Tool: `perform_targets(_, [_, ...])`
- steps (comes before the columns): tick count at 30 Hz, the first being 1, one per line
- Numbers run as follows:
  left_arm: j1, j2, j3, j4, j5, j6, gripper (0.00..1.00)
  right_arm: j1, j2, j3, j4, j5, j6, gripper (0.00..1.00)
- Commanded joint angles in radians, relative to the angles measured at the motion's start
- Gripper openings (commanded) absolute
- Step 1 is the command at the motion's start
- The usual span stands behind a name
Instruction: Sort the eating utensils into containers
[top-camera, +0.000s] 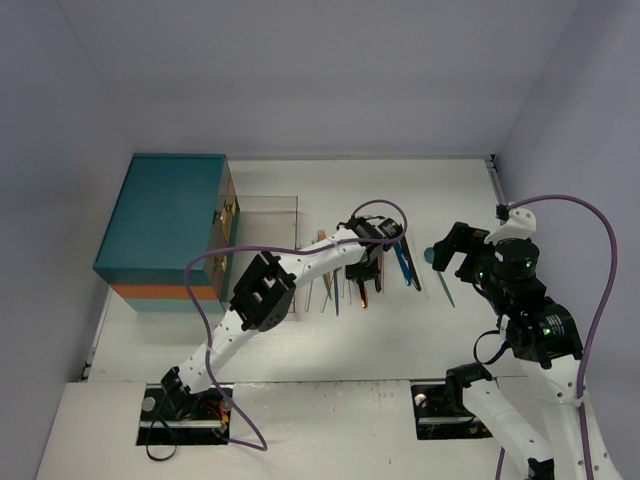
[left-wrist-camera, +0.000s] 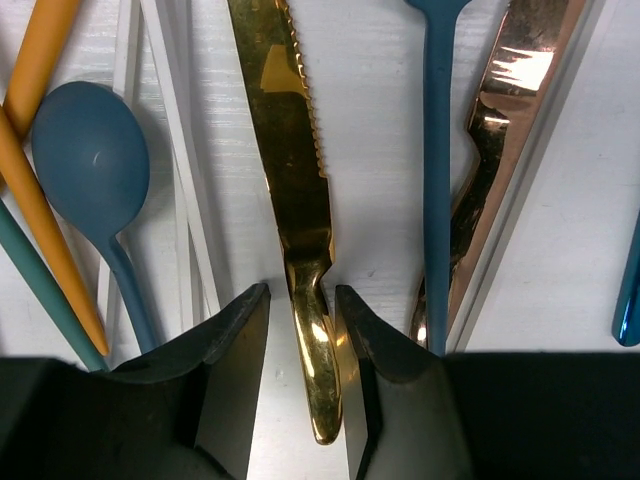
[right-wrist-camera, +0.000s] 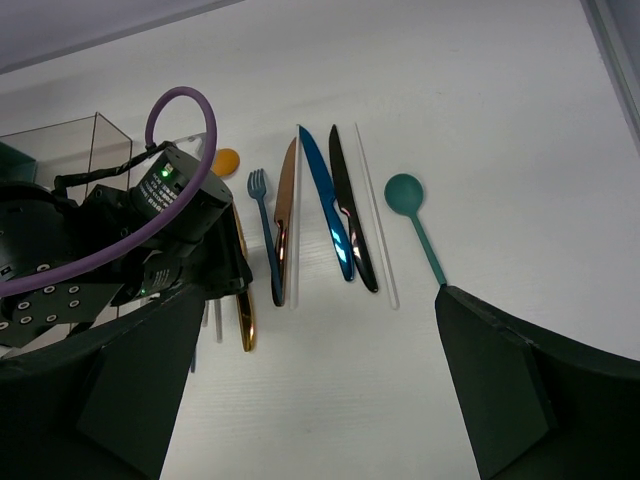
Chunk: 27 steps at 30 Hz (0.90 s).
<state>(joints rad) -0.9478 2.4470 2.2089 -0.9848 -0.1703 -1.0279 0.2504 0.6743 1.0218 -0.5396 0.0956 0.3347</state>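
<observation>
Utensils lie in a row on the white table (top-camera: 400, 190). My left gripper (left-wrist-camera: 302, 300) is open, low over the table, its jaws either side of the handle of a gold knife (left-wrist-camera: 290, 150); the handle lies close to the right jaw. Beside it lie a blue spoon (left-wrist-camera: 90, 160), orange handles (left-wrist-camera: 30, 200), pale chopsticks (left-wrist-camera: 185, 180), a blue fork (left-wrist-camera: 437, 180) and a copper knife (left-wrist-camera: 500, 130). My right gripper (right-wrist-camera: 320, 400) is wide open and empty, above the table near a teal spoon (right-wrist-camera: 412, 215). The teal chest (top-camera: 165, 225) stands at the left.
A clear box (top-camera: 268, 215) sticks out from the chest's front, just left of the utensil row. A shiny blue knife (right-wrist-camera: 328, 205), a black knife (right-wrist-camera: 352, 215) and a clear chopstick (right-wrist-camera: 377, 225) lie between the two grippers. Walls close in at the back and sides.
</observation>
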Motion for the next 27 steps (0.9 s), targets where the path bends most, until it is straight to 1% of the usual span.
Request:
perform_targets(1, [0.010,0.000,0.025,-0.008,0.006,-0.028,0.27,0.007,-0.005,0.010,0.030,-0.010,0.006,0.98])
perform_targets(3, [0.012,0.002,0.012,-0.008,0.016,-0.033,0.22,0.007,-0.007,0.012,0.028,-0.007,0.006,0.98])
perform_targets(6, [0.012,-0.002,-0.022,-0.009,0.020,-0.039,0.11,0.007,-0.011,0.011,0.025,-0.002,0.003,0.98])
perform_targets(8, [0.014,-0.008,-0.042,-0.008,0.020,-0.040,0.01,0.007,-0.015,0.009,0.023,0.001,0.001,0.98])
perform_targets(9, [0.014,-0.012,-0.044,-0.008,0.020,-0.039,0.00,0.007,-0.015,0.007,0.023,0.001,0.001,0.98])
perform_targets(15, [0.012,-0.080,-0.032,-0.009,-0.019,0.011,0.00,0.007,-0.019,0.009,0.021,0.009,-0.014,0.98])
perform_targets(27, [0.017,-0.346,-0.018,-0.019,-0.104,0.170,0.00,0.006,0.016,0.043,0.020,0.005,-0.039,0.98])
